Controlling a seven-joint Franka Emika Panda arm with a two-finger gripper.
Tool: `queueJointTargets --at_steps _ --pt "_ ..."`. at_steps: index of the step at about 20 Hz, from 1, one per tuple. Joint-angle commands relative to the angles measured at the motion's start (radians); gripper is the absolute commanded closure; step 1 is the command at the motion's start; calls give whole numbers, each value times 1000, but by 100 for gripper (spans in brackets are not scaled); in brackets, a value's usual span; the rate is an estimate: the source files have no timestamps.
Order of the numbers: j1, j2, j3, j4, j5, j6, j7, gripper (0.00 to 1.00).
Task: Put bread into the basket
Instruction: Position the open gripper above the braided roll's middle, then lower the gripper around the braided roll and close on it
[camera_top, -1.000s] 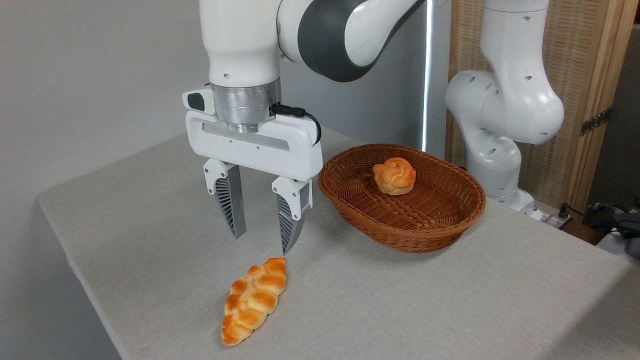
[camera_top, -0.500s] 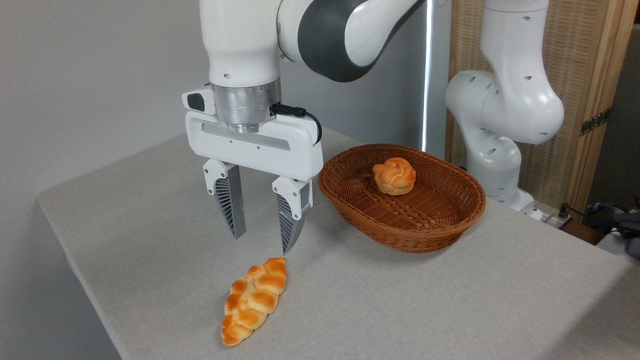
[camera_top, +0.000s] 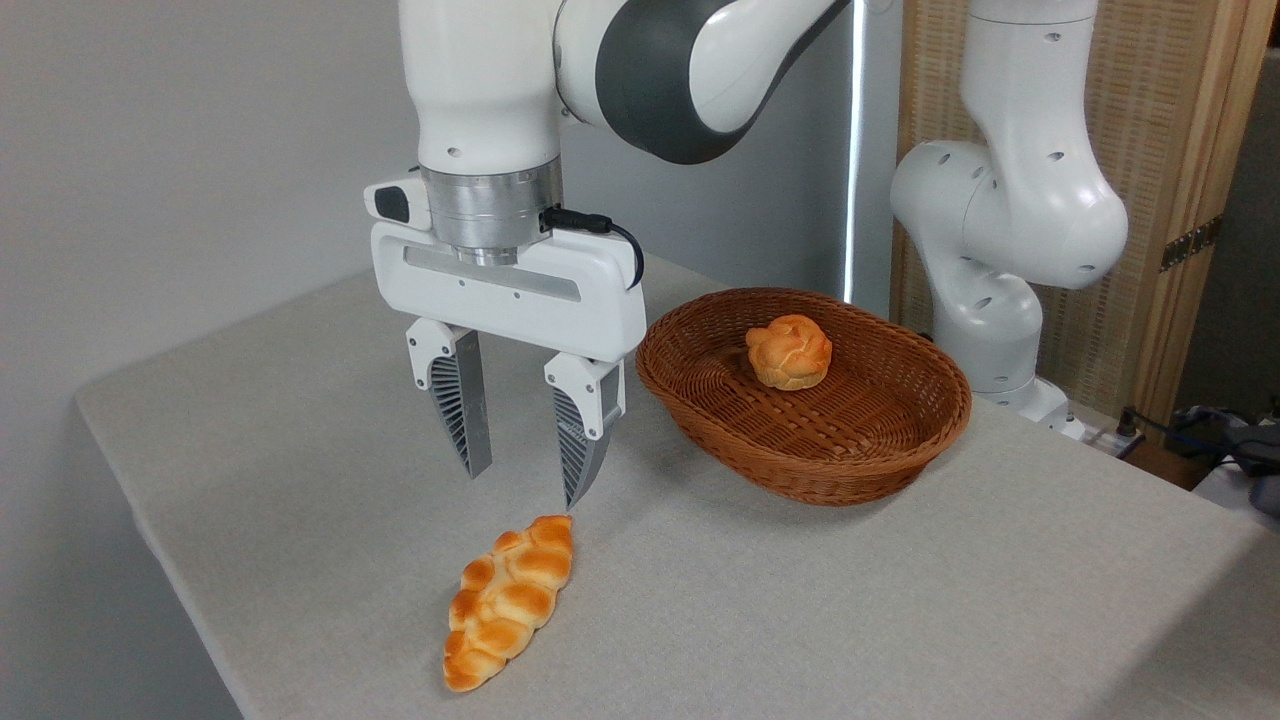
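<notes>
Bread lies flat on the worktop, directly beneath the hand, slanting away toward front-left. Hand hangs above w/ fingers spread fully, holding nothing; right fingertip looks just over the loaf's far pointed end. Basket is right of the hand and further back, a small round bun already inside. Risk, imo: dropping straight down pinches only the tapered tip, so the loaf pivots or slips out. Needs lowering over the midsection first.
</notes>
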Motion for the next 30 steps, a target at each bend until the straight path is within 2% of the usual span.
queueJointTargets --at_steps 1,3,5,10,13,19,25,30 --pt "-4 -17 5 -18 1 22 -8 0" --pt "-5 -12 5 -26 4 39 -8 0" --pt "-11 -12 5 -56 33 77 -12 0" --pt "-36 29 1 -83 41 165 -11 1" --pt "-60 83 -1 -89 97 185 -22 1" --pt "-63 130 -2 -90 99 257 -25 1" --pt "-63 137 -4 -92 100 258 -22 2" --pt "-63 137 -4 -93 137 258 -9 5"
